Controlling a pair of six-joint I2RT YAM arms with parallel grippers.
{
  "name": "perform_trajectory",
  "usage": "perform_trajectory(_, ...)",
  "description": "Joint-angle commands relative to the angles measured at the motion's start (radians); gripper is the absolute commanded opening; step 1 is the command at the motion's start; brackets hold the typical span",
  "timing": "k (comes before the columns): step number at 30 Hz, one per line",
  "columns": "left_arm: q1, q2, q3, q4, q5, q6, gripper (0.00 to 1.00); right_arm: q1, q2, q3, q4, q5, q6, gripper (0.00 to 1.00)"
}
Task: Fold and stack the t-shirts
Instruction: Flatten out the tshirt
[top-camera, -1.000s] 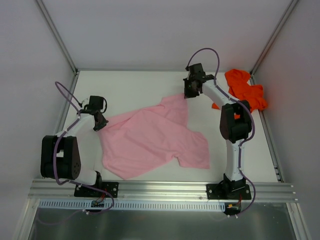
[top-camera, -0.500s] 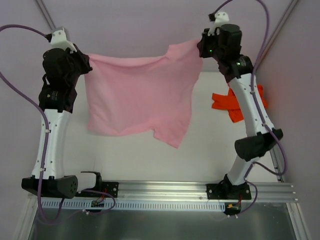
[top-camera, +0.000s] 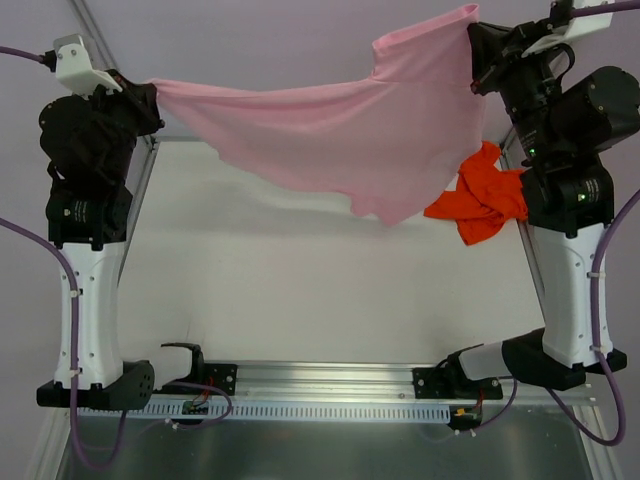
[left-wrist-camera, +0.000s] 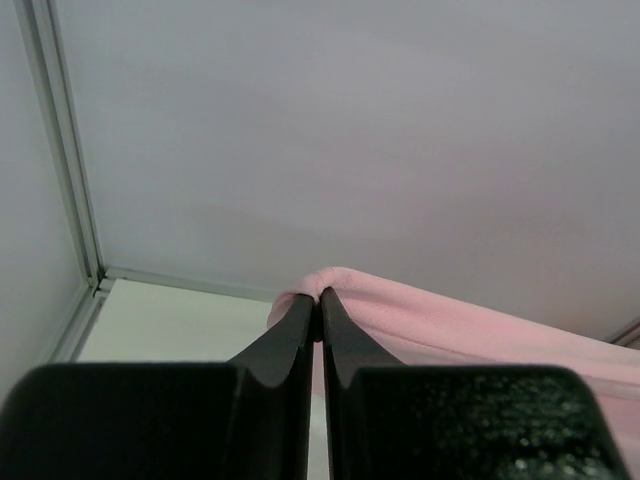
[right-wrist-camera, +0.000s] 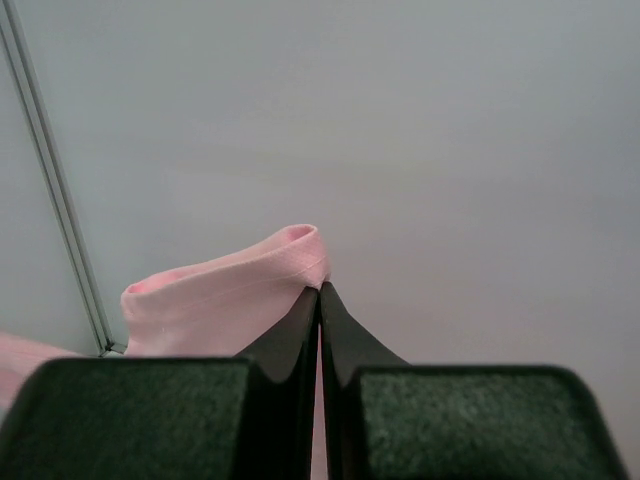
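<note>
The light pink t-shirt (top-camera: 350, 130) hangs in the air, stretched between both raised arms, clear of the table. My left gripper (top-camera: 152, 92) is shut on its left corner; in the left wrist view the left gripper (left-wrist-camera: 320, 296) pinches a pink fold (left-wrist-camera: 450, 325). My right gripper (top-camera: 474, 45) is shut on the shirt's upper right corner, higher than the left; the right wrist view shows the right gripper (right-wrist-camera: 320, 290) clamped on a hemmed edge of the pink t-shirt (right-wrist-camera: 220, 290). The orange-red t-shirt (top-camera: 480, 195) lies crumpled at the table's right side, partly behind the right arm.
The white table (top-camera: 300, 280) lies below the hanging shirt. Metal frame posts (top-camera: 140, 190) run along its left and right edges, with grey walls behind. A rail (top-camera: 320, 380) carrying both arm bases runs along the near edge.
Both arms lifted the pink t-shirt from lying on the table to high in the air. Over the last half second it rose further and the right corner went higher and rightward.
</note>
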Motion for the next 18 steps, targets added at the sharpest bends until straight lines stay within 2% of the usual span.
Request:
perform_trajectory(1, 0.007, -0.041, 0.048, 0.049, 0.037, -0.007, 0.00, 0.010, -0.013, -0.004, 0.021, -0.022, -0.033, 0.01)
perform_trajectory(13, 0.007, -0.054, 0.052, 0.044, 0.052, -0.010, 0.00, 0.024, -0.033, -0.078, 0.018, -0.012, -0.049, 0.01)
perform_trajectory(18, 0.007, 0.007, 0.048, 0.034, 0.052, -0.044, 0.00, 0.024, 0.011, -0.135, 0.023, 0.036, -0.061, 0.01)
